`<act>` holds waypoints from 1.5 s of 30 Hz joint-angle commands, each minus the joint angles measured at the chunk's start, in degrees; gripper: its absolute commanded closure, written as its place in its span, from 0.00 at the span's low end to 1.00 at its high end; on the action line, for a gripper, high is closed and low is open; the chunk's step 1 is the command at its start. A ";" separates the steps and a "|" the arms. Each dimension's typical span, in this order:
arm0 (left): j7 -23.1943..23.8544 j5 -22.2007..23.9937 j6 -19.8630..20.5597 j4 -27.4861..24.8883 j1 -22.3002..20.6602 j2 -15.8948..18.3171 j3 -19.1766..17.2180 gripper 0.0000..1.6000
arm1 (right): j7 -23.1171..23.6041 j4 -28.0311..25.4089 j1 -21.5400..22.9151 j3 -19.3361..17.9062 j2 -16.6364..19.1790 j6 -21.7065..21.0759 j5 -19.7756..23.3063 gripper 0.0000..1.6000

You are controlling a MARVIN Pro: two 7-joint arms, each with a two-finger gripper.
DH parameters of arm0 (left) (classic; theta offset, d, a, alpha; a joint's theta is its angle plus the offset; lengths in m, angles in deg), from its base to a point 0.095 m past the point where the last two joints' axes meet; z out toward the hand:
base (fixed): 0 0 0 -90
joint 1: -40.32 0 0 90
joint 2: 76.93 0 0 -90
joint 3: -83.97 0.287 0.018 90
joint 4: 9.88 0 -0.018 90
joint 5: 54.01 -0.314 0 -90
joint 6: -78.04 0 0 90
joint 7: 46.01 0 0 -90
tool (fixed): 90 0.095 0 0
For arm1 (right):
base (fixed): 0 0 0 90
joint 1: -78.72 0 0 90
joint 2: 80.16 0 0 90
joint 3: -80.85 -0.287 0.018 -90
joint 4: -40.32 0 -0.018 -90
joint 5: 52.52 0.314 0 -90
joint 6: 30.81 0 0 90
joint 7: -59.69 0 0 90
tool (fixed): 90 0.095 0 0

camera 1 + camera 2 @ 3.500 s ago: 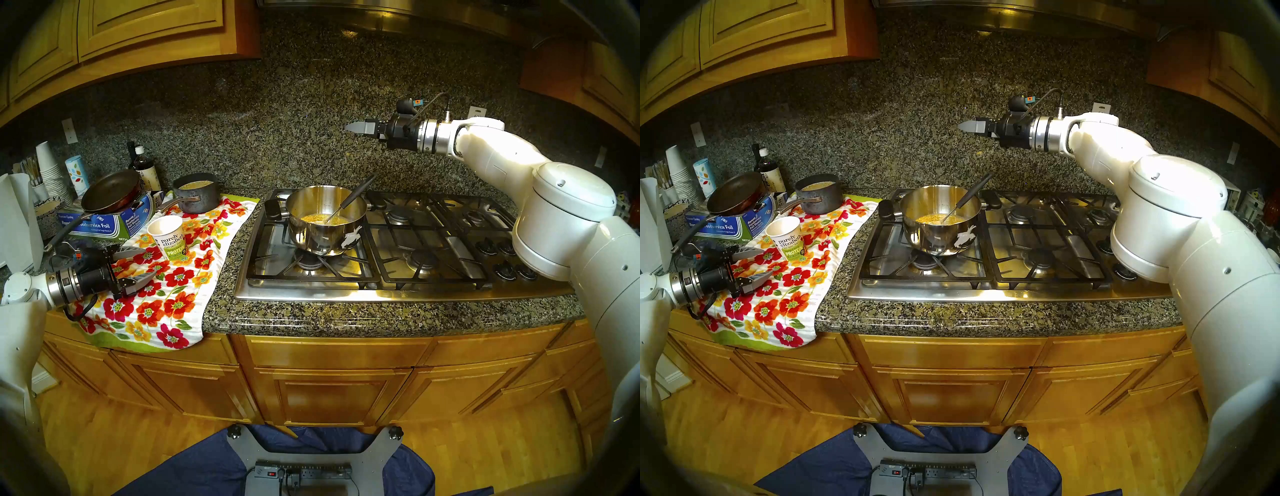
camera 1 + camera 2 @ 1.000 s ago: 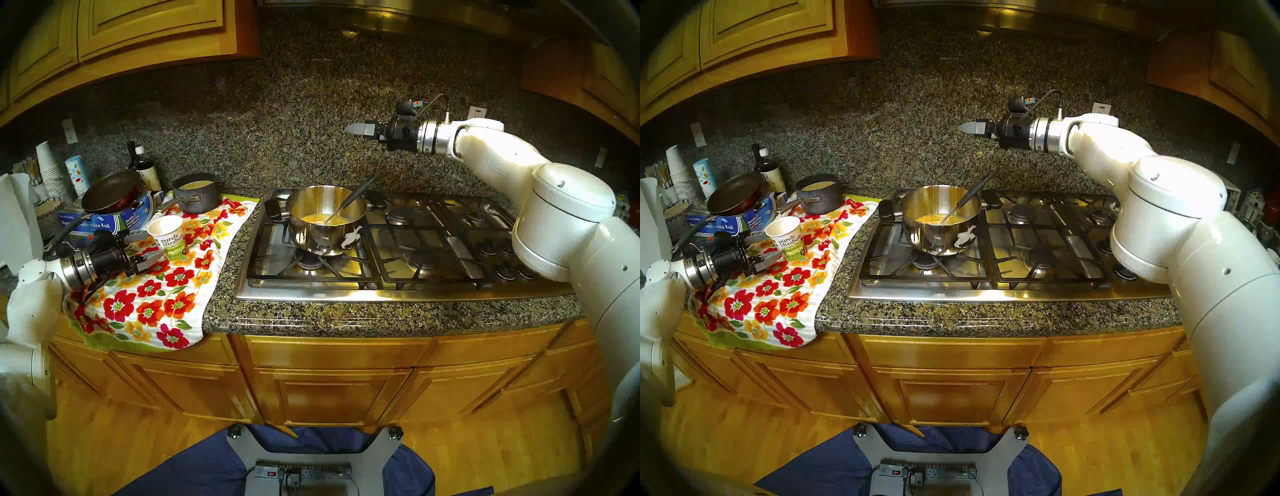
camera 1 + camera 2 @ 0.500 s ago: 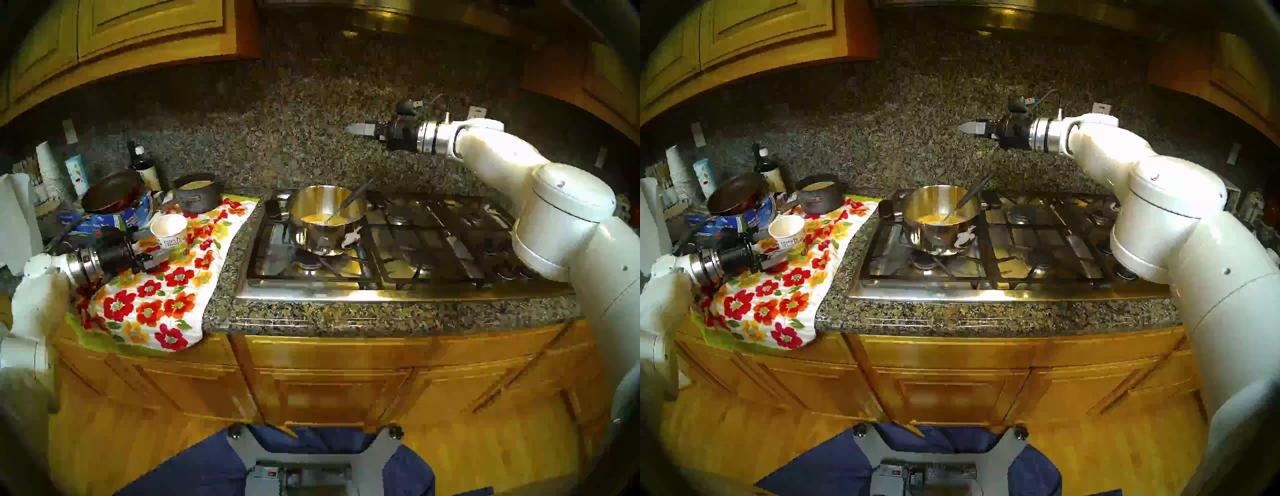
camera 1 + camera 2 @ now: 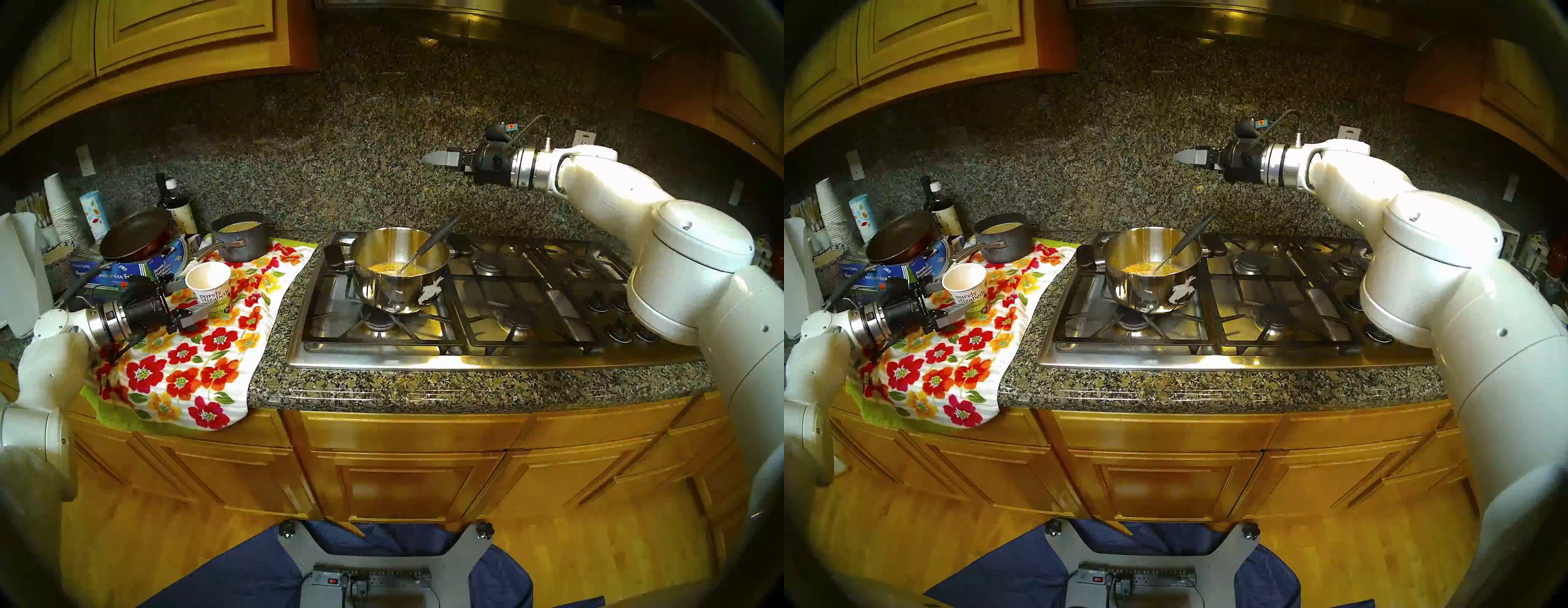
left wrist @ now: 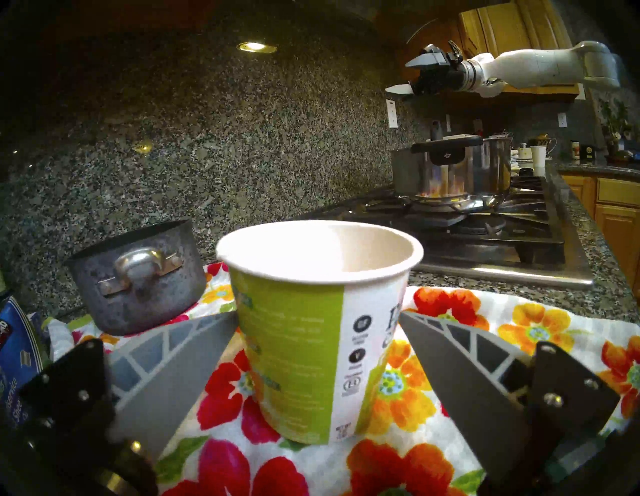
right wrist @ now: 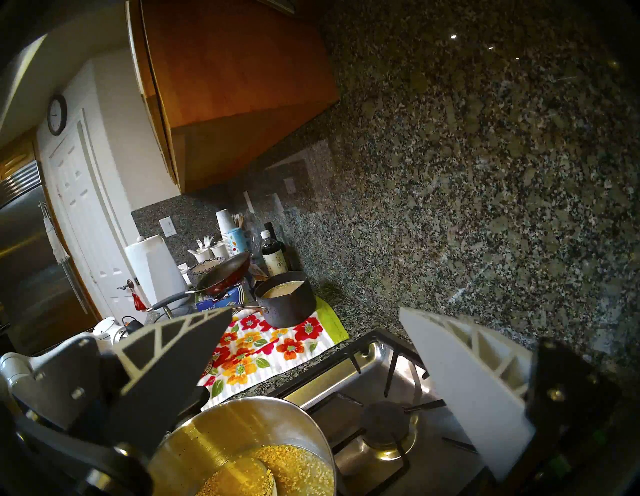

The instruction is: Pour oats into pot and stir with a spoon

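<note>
- Left gripper (image 5: 317, 322): jaws spread wide, one each side of the cup (image 5: 318, 332), not clamped; cup upright on floral towel (image 4: 199, 365) on the worktop.
- Pot (image 4: 399, 271) on hob's front-left burner; oats (image 4: 388, 267) inside, spoon (image 4: 428, 248) leaning on rim.
- Right gripper (image 5: 401, 78): jaws open, empty, above the hob.

- floral towel (image 4: 203, 361) hangs over the counter's front edge, left end
- small dark grey pot (image 4: 244, 242) sits at the towel's back edge
- black frying pan (image 4: 135, 235) sits on a blue foil box (image 4: 127, 274)
- soy sauce bottle (image 4: 178, 208) against the backsplash
</note>
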 commanded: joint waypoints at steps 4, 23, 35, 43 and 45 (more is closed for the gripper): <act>-0.08 -0.43 -0.70 0.39 -2.63 -0.10 0.80 0.41 | -0.03 -0.14 2.54 -0.54 0.07 -0.20 0.41 0.00; -0.08 0.37 -0.78 -2.90 -2.01 1.23 1.66 0.51 | -0.02 -0.14 2.53 -0.54 0.07 -0.18 0.40 0.00; -0.08 1.17 1.87 -8.49 -1.47 2.39 0.93 0.51 | -0.01 -0.14 2.50 -0.54 0.08 -0.13 0.39 0.00; -0.08 1.58 3.94 -14.50 -0.14 2.59 0.40 0.51 | -0.01 -0.14 2.49 -0.54 0.08 -0.12 0.39 0.00; -0.08 1.46 4.34 -16.24 0.14 2.61 0.38 0.51 | 0.00 -0.14 2.49 -0.55 0.08 -0.11 0.39 0.00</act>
